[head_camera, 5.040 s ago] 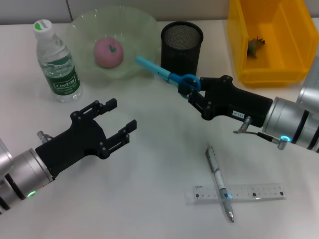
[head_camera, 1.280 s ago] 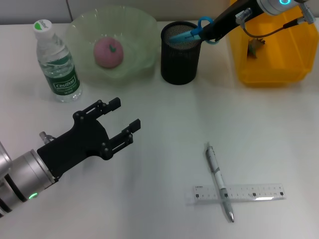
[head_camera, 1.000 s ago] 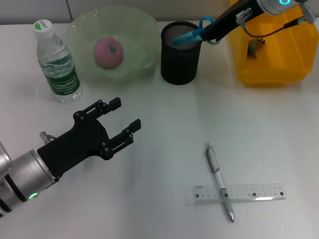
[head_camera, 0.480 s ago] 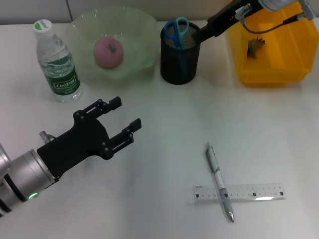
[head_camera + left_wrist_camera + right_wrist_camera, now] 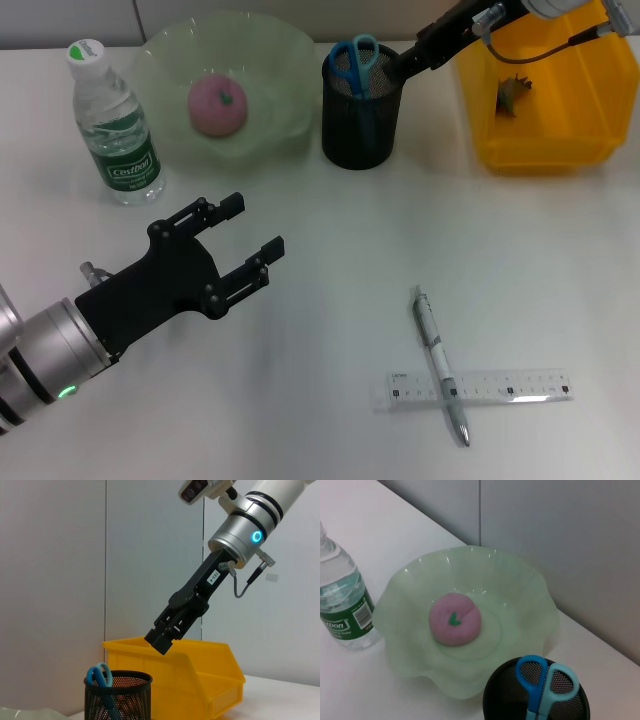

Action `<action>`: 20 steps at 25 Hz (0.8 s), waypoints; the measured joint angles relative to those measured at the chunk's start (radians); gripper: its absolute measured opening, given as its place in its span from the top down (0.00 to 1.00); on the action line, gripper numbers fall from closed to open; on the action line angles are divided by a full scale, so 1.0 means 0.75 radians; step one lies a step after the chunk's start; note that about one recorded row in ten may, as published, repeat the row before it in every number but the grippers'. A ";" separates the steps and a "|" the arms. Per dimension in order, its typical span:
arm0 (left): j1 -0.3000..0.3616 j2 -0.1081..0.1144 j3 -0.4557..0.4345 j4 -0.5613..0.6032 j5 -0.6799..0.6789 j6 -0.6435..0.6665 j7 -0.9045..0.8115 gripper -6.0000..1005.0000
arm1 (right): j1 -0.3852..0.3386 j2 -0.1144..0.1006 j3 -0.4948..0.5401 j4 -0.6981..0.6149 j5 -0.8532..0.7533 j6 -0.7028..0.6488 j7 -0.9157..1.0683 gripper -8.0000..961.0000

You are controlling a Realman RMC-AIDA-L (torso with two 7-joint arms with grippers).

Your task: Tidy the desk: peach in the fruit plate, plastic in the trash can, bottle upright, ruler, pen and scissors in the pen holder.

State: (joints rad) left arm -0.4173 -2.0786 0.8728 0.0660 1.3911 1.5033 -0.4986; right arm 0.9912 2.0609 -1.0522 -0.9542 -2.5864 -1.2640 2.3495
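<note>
The blue scissors point(image 5: 352, 55) stand handles-up inside the black mesh pen holder point(image 5: 363, 120). My right gripper point(image 5: 412, 62) hovers just beyond the holder's rim toward the bin, open and holding nothing. The pink peach point(image 5: 217, 104) lies in the green fruit plate point(image 5: 170, 60). At the far left the water bottle point(image 5: 115, 125) stands upright. A silver pen point(image 5: 438, 360) lies across the clear ruler point(image 5: 520, 385) near the front right. A scrap of plastic point(image 5: 513, 92) lies in the yellow trash can point(image 5: 540, 150). My left gripper point(image 5: 250, 228) hangs open over the table's left middle.
The right wrist view shows the scissors point(image 5: 542, 677), the peach point(image 5: 455, 625), the plate point(image 5: 520, 580) and the bottle point(image 5: 340, 605). From the left wrist, the right gripper point(image 5: 160, 642) hangs above the holder point(image 5: 117, 700) in front of the yellow bin point(image 5: 210, 680).
My right gripper carried the scissors to the holder and let them go; they dropped in handles-up. The gripper then drew back slightly. The left arm stayed still.
</note>
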 joint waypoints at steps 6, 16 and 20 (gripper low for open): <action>0.000 0.000 0.000 0.000 -0.001 0.000 0.000 0.33 | -0.059 0.016 0.009 -0.072 0.052 0.001 -0.051 0.32; 0.005 0.007 0.006 0.013 -0.002 0.007 -0.023 0.33 | -0.422 0.013 0.040 -0.260 0.788 -0.069 -0.392 0.32; 0.006 0.008 0.006 0.014 -0.002 0.008 -0.025 0.33 | -0.516 -0.001 0.120 -0.169 1.028 -0.259 -0.599 0.32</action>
State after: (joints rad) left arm -0.4131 -2.0729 0.8771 0.0765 1.3897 1.5093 -0.5171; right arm 0.6044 2.0600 -0.9625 -1.0810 -1.8153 -1.4580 1.9003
